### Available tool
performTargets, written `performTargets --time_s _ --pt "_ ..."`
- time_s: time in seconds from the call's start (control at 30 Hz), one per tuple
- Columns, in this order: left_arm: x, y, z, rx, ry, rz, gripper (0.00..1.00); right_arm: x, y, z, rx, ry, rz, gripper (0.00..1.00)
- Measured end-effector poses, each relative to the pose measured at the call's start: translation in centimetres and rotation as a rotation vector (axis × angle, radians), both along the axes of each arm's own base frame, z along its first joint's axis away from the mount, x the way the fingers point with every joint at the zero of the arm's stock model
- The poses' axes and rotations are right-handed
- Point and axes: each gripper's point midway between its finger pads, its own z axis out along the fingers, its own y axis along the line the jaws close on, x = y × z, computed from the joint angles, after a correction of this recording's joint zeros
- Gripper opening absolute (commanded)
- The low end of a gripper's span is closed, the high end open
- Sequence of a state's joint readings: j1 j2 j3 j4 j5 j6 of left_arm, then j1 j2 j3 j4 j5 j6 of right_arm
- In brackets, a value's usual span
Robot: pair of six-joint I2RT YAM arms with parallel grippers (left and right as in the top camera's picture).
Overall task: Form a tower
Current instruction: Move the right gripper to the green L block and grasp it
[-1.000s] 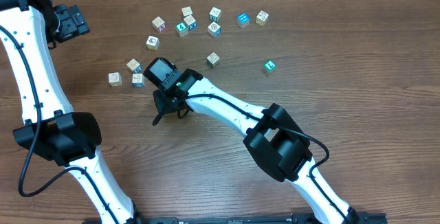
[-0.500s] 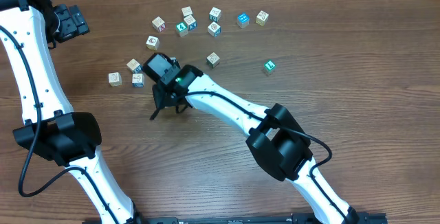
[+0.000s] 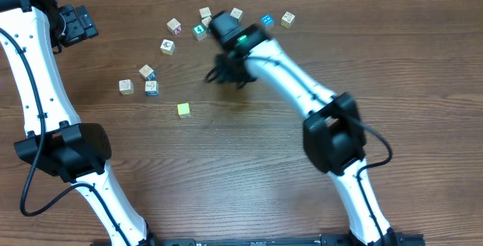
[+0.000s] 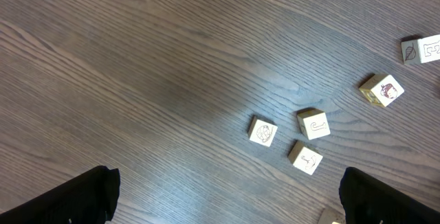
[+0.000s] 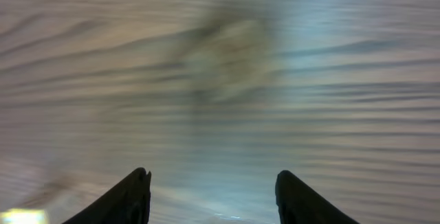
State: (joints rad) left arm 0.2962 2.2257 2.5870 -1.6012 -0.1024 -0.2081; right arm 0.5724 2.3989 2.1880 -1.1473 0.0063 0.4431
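Note:
The tower (image 3: 152, 87) shows from above as a cream top with a blue-teal face below it, at the left of the table; its height cannot be told. A yellow-green cube (image 3: 183, 109) lies alone on the wood, to the right of and nearer than the tower. My right gripper (image 3: 226, 72) hangs over a loose cube further back, well apart from both. In the motion-blurred right wrist view the right gripper (image 5: 213, 183) is open with nothing between its fingers. My left gripper (image 3: 75, 23) stays at the far left, and the left gripper (image 4: 227, 189) stands wide open and empty.
Several loose cubes lie along the back: one with a pink print (image 3: 174, 26), a teal one (image 3: 199, 30), a blue one (image 3: 266, 21), a cream one (image 3: 287, 19). More cubes (image 3: 126, 86) (image 3: 146, 72) sit beside the tower. The left wrist view shows several cream cubes (image 4: 314, 124).
My right gripper opened and let go of the yellow-green cube, which stays on the table. The arm then swung up and right toward the back cubes. The left arm has not moved.

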Motion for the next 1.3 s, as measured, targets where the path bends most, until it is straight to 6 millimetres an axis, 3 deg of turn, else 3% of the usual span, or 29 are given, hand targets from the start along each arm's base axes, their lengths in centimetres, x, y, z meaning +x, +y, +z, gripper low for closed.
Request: performTargets --time_s 0.17,0.3,0.63,0.8,1.3 --pt "0.0 0.0 0.0 0.0 0.0 0.0 1.0 2.4 -6.8 -0.3 -0.036 0.037 -0.028 0.63" --pt "0.0 0.0 0.0 0.0 0.0 0.0 0.99 3.0 -10.8 -0.5 -0.062 0.066 -0.006 0.66" --pt "0.0 0.0 0.0 0.0 0.0 0.0 1.0 3.9 -16.7 -1.2 -0.086 0.097 -0.013 0.67" --pt "0.0 0.0 0.0 0.0 0.0 0.0 1.0 2.9 -18.2 -2.4 -0.099 0.149 -0.021 0.7" --pt "0.0 0.0 0.0 0.0 0.0 0.0 1.0 3.4 -17.7 -2.6 -0.098 0.12 0.013 0.7"
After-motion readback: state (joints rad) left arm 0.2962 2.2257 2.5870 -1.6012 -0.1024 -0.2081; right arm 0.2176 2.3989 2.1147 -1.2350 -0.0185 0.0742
